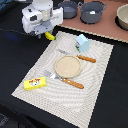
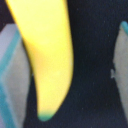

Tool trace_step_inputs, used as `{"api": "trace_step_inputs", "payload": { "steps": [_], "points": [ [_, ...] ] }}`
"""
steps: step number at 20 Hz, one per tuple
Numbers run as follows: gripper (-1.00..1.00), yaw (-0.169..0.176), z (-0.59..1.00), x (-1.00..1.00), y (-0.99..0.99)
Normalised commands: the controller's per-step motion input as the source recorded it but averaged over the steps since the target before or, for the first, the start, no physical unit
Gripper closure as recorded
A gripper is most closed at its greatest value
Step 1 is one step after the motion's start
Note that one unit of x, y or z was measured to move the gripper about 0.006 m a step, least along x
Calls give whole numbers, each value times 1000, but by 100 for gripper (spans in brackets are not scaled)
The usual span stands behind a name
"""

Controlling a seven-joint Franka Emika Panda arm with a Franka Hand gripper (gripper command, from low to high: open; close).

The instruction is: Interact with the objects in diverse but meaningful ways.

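My gripper [image 1: 45,33] hangs over the table beside the back corner of the placemat on the exterior view's left. A yellow banana [image 1: 49,36] pokes out just below it. In the wrist view the banana [image 2: 45,60] lies between my fingers [image 2: 10,75], close to one of them. A dark gap separates it from the other finger, so the gripper [image 2: 67,70] is open around it. A pale blue carton [image 1: 83,43] stands on the mat. A flat yellow box with red print [image 1: 35,83] lies at the mat's near corner. A grey-blue two-handled pot [image 1: 92,12] sits at the back. No small white piece shows.
A striped placemat [image 1: 100,80] holds a tan plate [image 1: 67,65], a knife [image 1: 86,58] and a fork [image 1: 72,82], both orange-handled. A second grey pot [image 1: 68,8] and a beige bowl [image 1: 123,17] stand on the brown surface at the back.
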Motion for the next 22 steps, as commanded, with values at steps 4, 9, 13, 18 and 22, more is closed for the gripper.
{"api": "trace_step_inputs", "payload": {
  "steps": [4,9,13,18,22],
  "points": [
    [100,-14,-182,-223,76],
    [100,-21,-2,-203,31],
    [100,-76,1000,-23,-171],
    [100,-128,1000,208,-339],
    [100,-108,789,512,-507]
  ]
}}
